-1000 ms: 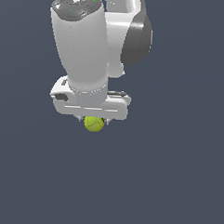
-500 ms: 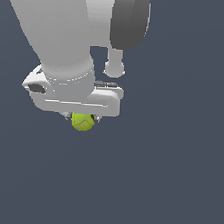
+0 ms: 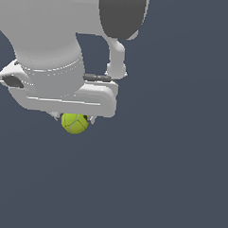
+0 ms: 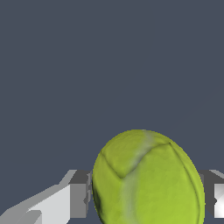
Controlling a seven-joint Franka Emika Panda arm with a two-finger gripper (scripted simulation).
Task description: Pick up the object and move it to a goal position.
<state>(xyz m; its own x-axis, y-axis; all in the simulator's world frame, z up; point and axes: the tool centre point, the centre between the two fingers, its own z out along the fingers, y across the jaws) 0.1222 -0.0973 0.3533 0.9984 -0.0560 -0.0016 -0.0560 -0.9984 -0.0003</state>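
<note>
A Franka Panda arm's white gripper (image 3: 76,117) clasps a yellow-green tennis ball (image 3: 74,123) between its fingers, the ball hanging just under the hand's flat underside at about 6 o'clock of the wrist housing in the exterior view; the pick looks done, since the ball sits clear of any visible surface against an even slate-grey backdrop; what remains, by this reckoning, is the carry to the goal position and the arrival there, and no goal marker shows in either view, so how near that end lies cannot be told. In the wrist view the tennis ball (image 4: 148,179) fills the lower middle of the frame, flanked by a grey-and-white finger (image 4: 78,199) at 9 o'clock and another finger (image 4: 214,199) at 3 o'clock, both pressed close against its sides; the ball's skin is matte and faintly mottled, crossed by pale curved seam lines that meet in a shallow fork; its outline reads as slightly oval from this angle. The arm's shell is smooth, glossy white plastic with rounded joints and a dark grey cap at 12 o'clock; the gripper body is a blocky white bar, far wider than the ball it holds.
</note>
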